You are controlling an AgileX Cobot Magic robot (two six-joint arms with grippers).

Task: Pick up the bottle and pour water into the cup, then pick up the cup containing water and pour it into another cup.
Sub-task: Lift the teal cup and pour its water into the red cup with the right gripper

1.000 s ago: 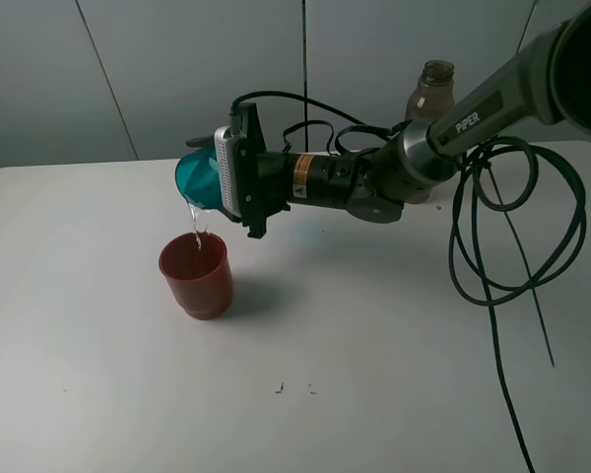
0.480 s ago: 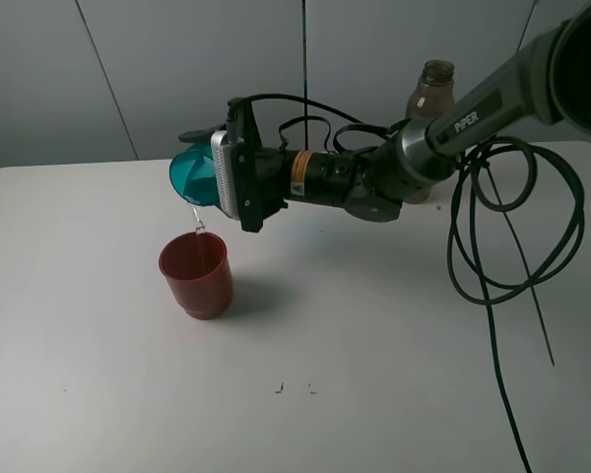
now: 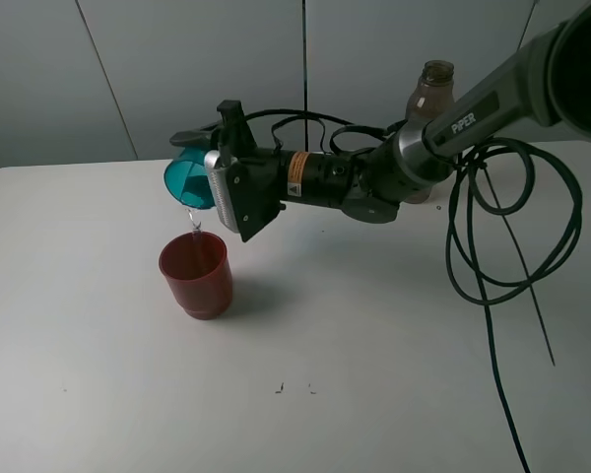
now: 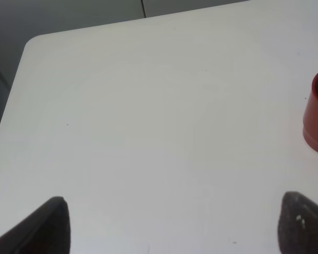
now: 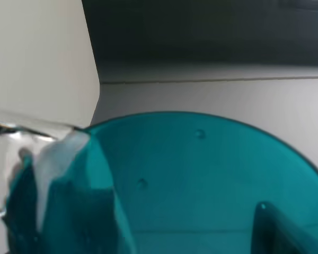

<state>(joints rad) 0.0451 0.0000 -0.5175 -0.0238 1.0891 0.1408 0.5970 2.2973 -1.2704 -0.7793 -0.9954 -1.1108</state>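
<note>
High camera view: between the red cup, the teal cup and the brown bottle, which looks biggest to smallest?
1. Red cup, fully visible.
2 and 3. Teal cup and brown bottle: unsure. The end effector hides part of the cup; the arm hides most of the bottle, which stands farther back.

The translucent teal tumbler [image 3: 187, 180] hangs tipped on its side, mouth facing nine o'clock and rim lowest, directly above the red cup [image 3: 195, 275]. A thin thread of water falls from its lip into that cup. The red cup is squat, opaque brick-red with a stepped narrower base, upright on the white table. At about two o'clock from it, well apart, the tall smoky grey-brown bottle [image 3: 431, 89] stands upright and uncapped.
</note>
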